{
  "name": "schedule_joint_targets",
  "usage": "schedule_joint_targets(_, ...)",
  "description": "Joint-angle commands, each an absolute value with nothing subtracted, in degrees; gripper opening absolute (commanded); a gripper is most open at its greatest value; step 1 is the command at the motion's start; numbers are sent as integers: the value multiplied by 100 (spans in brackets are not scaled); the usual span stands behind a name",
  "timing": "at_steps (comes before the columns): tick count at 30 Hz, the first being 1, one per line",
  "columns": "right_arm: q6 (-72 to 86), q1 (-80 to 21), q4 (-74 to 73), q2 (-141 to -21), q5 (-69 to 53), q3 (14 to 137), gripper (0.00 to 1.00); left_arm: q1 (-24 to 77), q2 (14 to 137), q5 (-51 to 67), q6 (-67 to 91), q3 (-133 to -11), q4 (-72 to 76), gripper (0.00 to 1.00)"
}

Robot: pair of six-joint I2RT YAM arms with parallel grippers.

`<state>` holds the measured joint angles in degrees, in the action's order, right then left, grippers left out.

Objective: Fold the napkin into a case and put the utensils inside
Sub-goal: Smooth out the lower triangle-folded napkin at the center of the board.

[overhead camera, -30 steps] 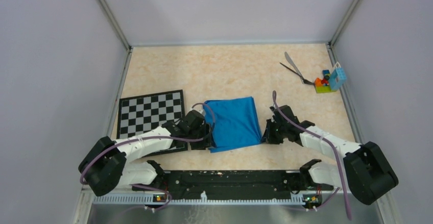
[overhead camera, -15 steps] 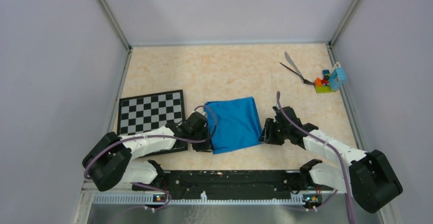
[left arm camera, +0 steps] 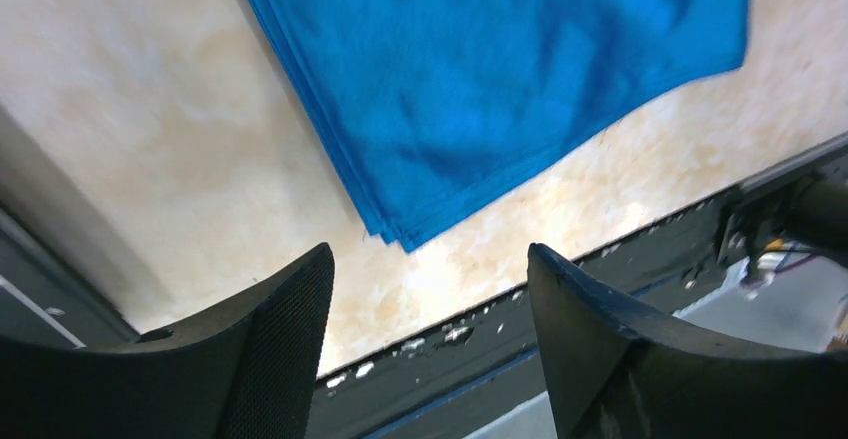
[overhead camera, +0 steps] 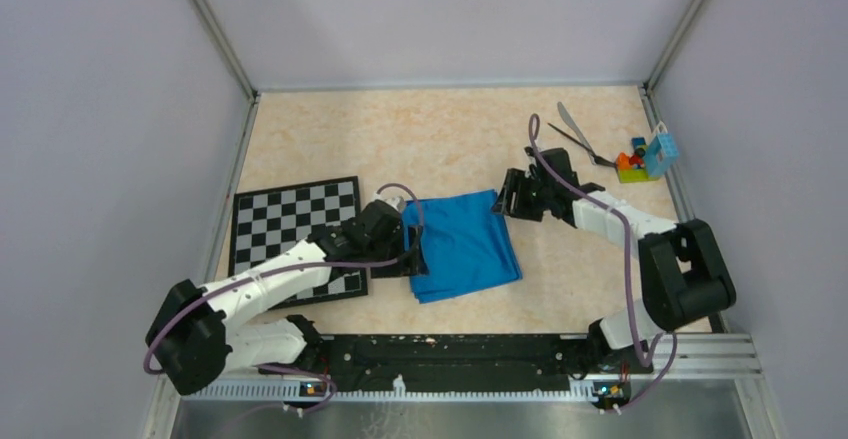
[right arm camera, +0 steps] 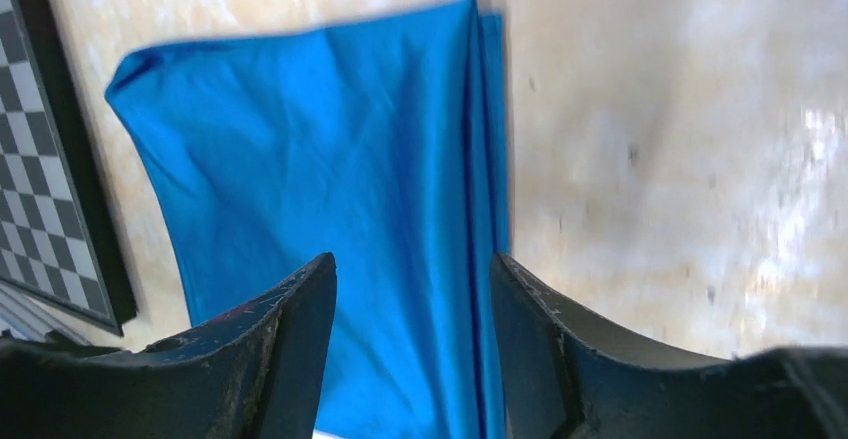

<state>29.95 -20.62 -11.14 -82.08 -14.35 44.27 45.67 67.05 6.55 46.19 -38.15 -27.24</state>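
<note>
The blue napkin [overhead camera: 462, 244] lies on the table folded into a broad stack of layers, not a narrow case. In the left wrist view its layered near corner [left arm camera: 400, 229] rests flat. My left gripper [overhead camera: 408, 257] stands open at its left edge with nothing between the fingers [left arm camera: 270, 339]. My right gripper [overhead camera: 506, 202] hovers open over the far right corner, where the napkin [right arm camera: 350, 199] shows between its fingers [right arm camera: 290, 329]. The utensils [overhead camera: 576, 135], one silver-grey and one thin black, lie crossed at the far right, away from both grippers.
A checkered board [overhead camera: 296, 225] lies left of the napkin, under my left arm; its edge [right arm camera: 40, 179] shows in the right wrist view. Small colourful toy blocks [overhead camera: 645, 157] sit by the right wall beside the utensils. The black base rail [left arm camera: 560, 309] runs along the near edge.
My right gripper let go, opened, and swung from the napkin's near right edge to its far right corner. The left gripper opened and moved slightly farther. The napkin's near edge shifted right.
</note>
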Motion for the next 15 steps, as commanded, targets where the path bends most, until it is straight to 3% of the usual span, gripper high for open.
schedule_joint_targets(1, 2628, -1922, -580, -9019, -1682, 5161, 57, 3853, 6571, 504, 3942, -4356, -2833, 76)
schedule_joint_targets(5, 2264, -1913, -596, -9674, -1673, 5695, 59, 2866, 7193, 1099, 3490, -4549, -2142, 68)
schedule_joint_targets(10, 2064, -1904, -777, -10195, -1659, 6197, 62, 2526, 8396, 1048, 3115, -5278, -1867, 65)
schedule_joint_targets(15, 1891, -1895, -839, -10354, -1453, 6246, 57, 2336, 9225, 1056, 3024, -5647, -1672, 57)
